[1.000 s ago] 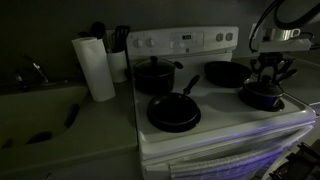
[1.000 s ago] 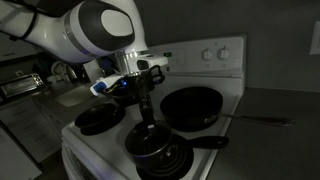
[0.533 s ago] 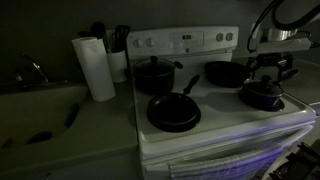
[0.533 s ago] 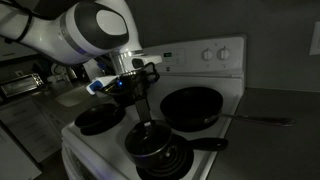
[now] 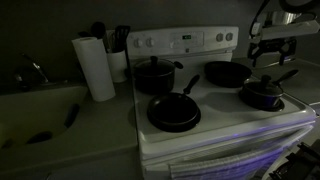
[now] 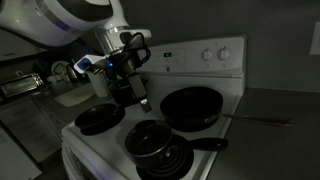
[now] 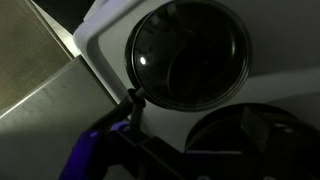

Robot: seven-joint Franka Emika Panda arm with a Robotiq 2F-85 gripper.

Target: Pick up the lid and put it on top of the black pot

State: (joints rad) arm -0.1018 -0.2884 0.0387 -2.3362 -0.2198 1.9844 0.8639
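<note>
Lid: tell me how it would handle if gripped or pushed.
The lid shows glassy reflections, so it is probably rigid, slippery and breakable if dropped. It is round and seems to sit flat on the pot, so a sideways push would likely slide it off; on edge it might roll.

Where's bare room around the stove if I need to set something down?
All four burners are taken: big pot, front pan, back pan, saucepan. Bare patches: the counter strip between sink and stove, in front of the paper towels; and the grey counter beside the stove, crossed only by a pan handle.
</note>
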